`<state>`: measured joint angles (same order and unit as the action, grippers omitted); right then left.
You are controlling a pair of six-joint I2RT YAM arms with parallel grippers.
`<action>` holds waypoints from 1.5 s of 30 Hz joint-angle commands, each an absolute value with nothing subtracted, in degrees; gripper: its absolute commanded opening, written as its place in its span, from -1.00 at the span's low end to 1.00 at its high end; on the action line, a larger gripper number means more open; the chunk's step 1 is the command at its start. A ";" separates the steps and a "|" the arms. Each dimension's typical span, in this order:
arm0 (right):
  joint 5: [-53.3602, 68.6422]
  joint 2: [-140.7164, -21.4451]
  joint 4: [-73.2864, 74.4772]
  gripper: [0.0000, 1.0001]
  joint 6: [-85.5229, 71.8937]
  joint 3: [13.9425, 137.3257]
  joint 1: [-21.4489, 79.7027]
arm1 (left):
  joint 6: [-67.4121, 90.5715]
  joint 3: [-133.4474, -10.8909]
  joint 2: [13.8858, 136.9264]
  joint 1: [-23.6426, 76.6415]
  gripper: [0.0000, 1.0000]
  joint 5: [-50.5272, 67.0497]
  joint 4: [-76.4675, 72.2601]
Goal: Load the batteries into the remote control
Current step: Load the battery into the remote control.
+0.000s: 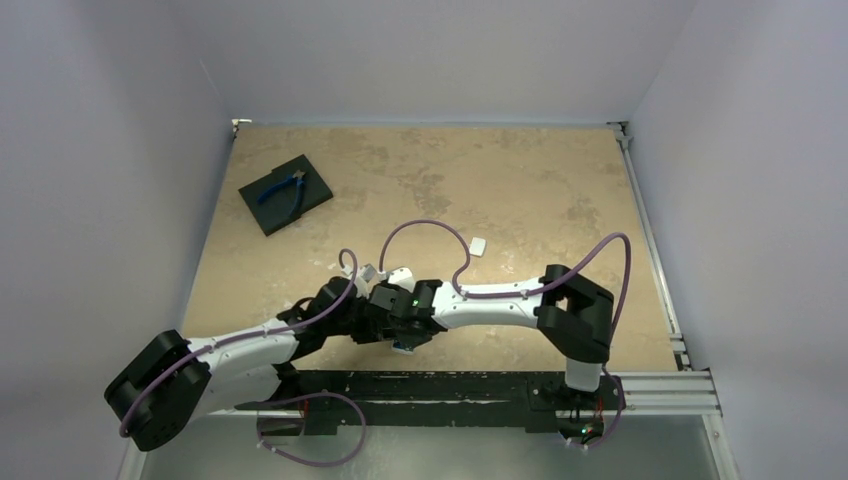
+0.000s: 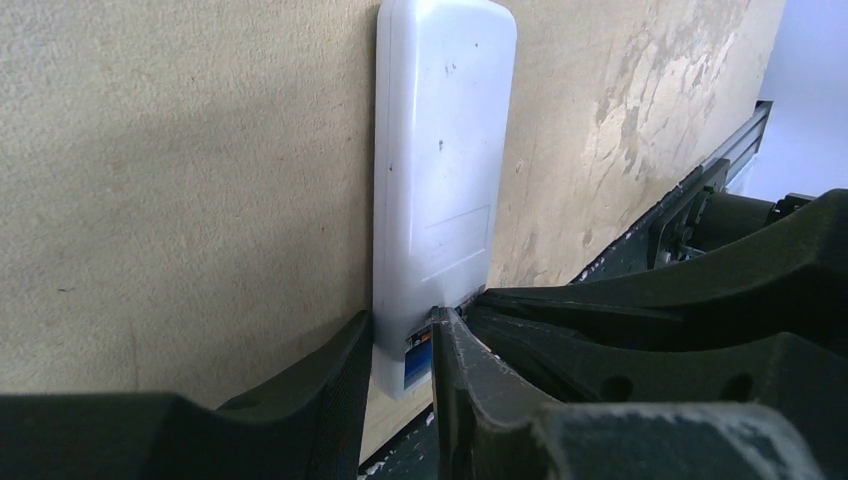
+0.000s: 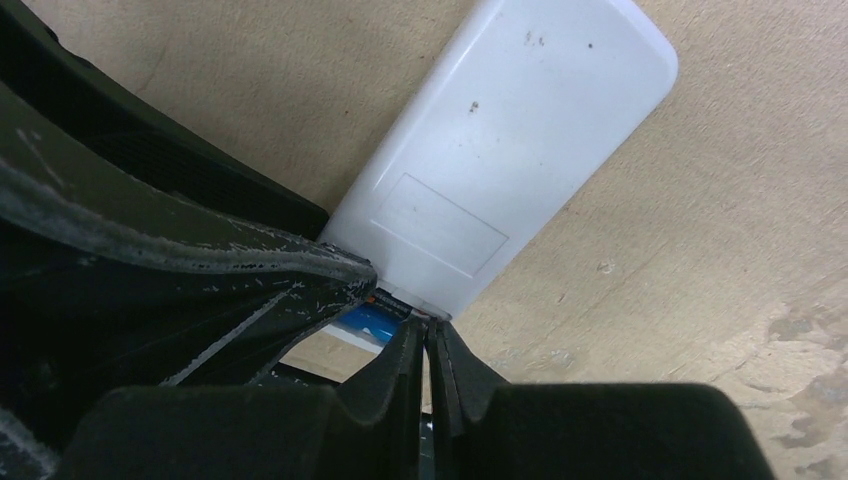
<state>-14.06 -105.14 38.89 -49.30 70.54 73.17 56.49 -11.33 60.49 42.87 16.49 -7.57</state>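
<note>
The remote control (image 2: 440, 150) is held just above the tan table (image 1: 500, 180) near its front edge, between the two arms, with its plain white back towards both wrist cameras. The left end effector (image 2: 400, 355) is clamped across the remote's near end, one dark finger on its back, the other beneath it. At that same end a blue battery (image 2: 417, 362) shows in a dark opening at the edge of the casing, right between the left fingers. Only a short blue stretch of it can be seen, and how deep it sits cannot be told. The other battery cannot be made out in any view. The right end effector (image 3: 428, 345) comes in from the opposite side, and its fingers are closed almost together with only a thin slit between them. Nothing is visible inside that slit. The fingertips touch the remote's end at the opening, just beside the blue battery. In the overhead view the two end effectors overlap above the near part of the table and hide most of the remote. Well apart, in the far left corner of the table, a black square pad (image 1: 300, 205) lies with blue-handled pliers (image 1: 283, 188) on it. A small white piece (image 1: 477, 245) lies alone on the table beyond the arms.
</note>
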 commanded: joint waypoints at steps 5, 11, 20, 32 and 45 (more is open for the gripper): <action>-18.66 -108.66 32.64 -0.71 -49.13 72.21 72.59 | 57.57 -10.13 58.81 43.45 -0.49 20.31 -9.64; -20.04 -105.14 33.91 -0.67 -49.37 72.89 72.60 | 57.72 -9.77 58.71 43.49 -0.48 19.88 -9.43; -23.11 -99.49 35.73 -0.63 -49.66 72.00 72.60 | 58.43 -9.34 58.65 43.50 -0.49 19.44 -9.15; -20.88 -96.98 31.03 -0.75 -49.28 66.31 72.60 | 59.63 -9.05 58.45 43.51 -0.50 18.96 -8.66; -17.35 -95.99 26.65 -0.94 -49.22 61.60 72.60 | 59.17 -10.77 57.17 43.48 -0.52 17.73 -5.31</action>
